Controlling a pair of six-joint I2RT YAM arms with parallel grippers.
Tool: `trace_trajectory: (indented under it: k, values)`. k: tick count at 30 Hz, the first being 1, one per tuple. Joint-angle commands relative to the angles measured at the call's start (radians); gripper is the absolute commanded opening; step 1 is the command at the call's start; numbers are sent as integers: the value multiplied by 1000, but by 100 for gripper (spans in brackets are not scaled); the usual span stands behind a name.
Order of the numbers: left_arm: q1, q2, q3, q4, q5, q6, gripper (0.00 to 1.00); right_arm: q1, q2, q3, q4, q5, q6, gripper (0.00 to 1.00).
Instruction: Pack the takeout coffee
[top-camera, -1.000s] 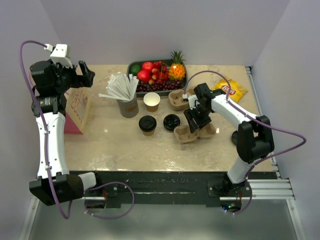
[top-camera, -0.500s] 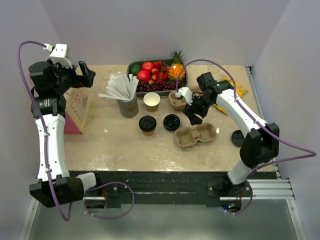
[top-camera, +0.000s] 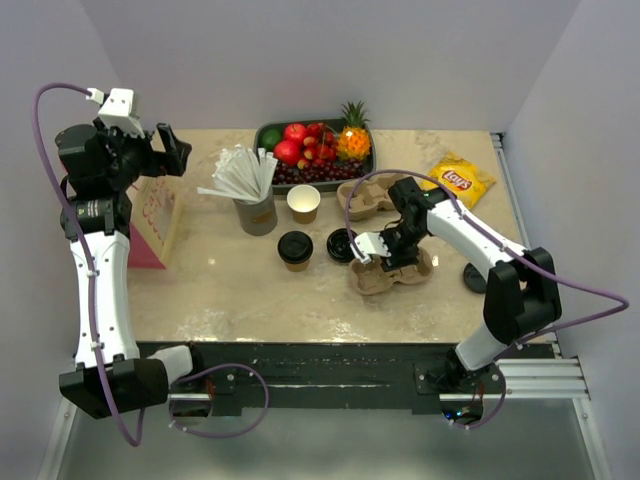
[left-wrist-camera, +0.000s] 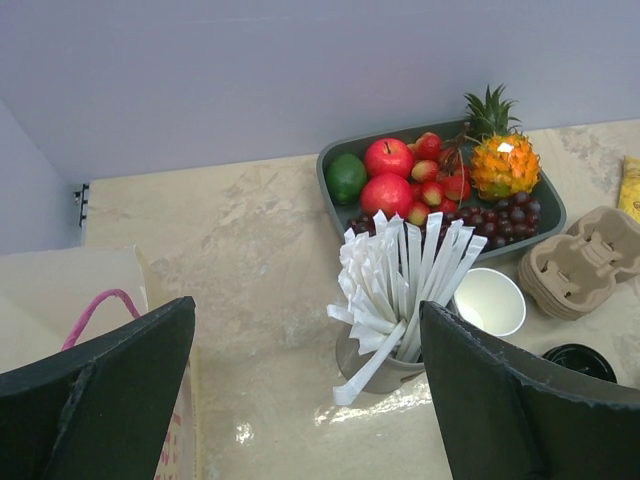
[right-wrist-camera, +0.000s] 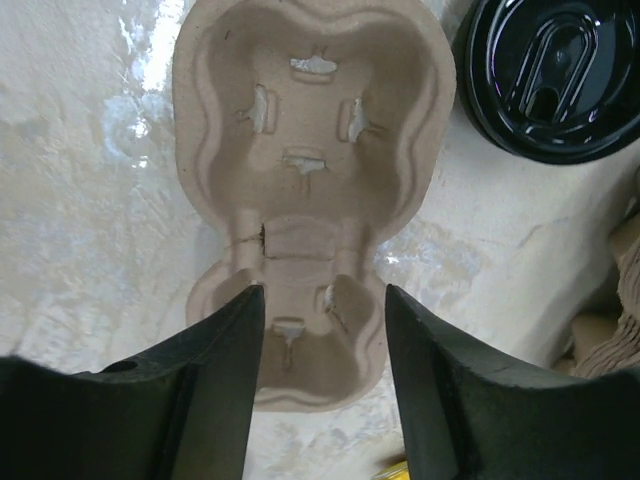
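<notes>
The takeout coffee (top-camera: 295, 248), a brown paper cup with a black lid, stands mid-table. My right gripper (top-camera: 385, 255) hovers open over a two-cup pulp carrier (top-camera: 405, 272) to the right of the coffee. In the right wrist view the gripper (right-wrist-camera: 325, 300) straddles the near well of the carrier (right-wrist-camera: 310, 150) without closing on it. My left gripper (top-camera: 165, 150) is held high at the far left, open and empty. In the left wrist view it (left-wrist-camera: 307, 310) looks out across the table.
A loose black lid (top-camera: 343, 244) lies between coffee and carrier. A lidless cup (top-camera: 303, 203), a cup of wrapped straws (top-camera: 255, 205), a stack of carriers (top-camera: 362, 195), a fruit tray (top-camera: 315, 150), a chip bag (top-camera: 458, 180) and a paper bag (top-camera: 152, 222) stand around.
My right gripper swung back toward the carrier stack, then forward again over the single carrier. The left arm has not moved.
</notes>
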Motion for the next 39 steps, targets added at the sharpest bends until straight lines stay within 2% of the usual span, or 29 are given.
trace_trajectory:
  k: [1, 19, 31, 36, 39]
  values:
    - [9, -31, -5, 31, 16, 5, 98, 26, -19, -34, 75, 24, -112, 52]
    - [23, -37, -12, 28, 17, -1, 98, 36, 56, -59, 72, 62, -87, 57]
    - [29, -38, -13, 31, 19, -2, 98, 42, 96, -27, 46, 52, -8, 49]
    - [30, -37, -16, 36, 22, -8, 98, 46, 90, -42, 61, 56, 22, 49]
    - [33, -35, -16, 39, 25, -12, 98, 48, 85, -50, 83, 64, 40, 45]
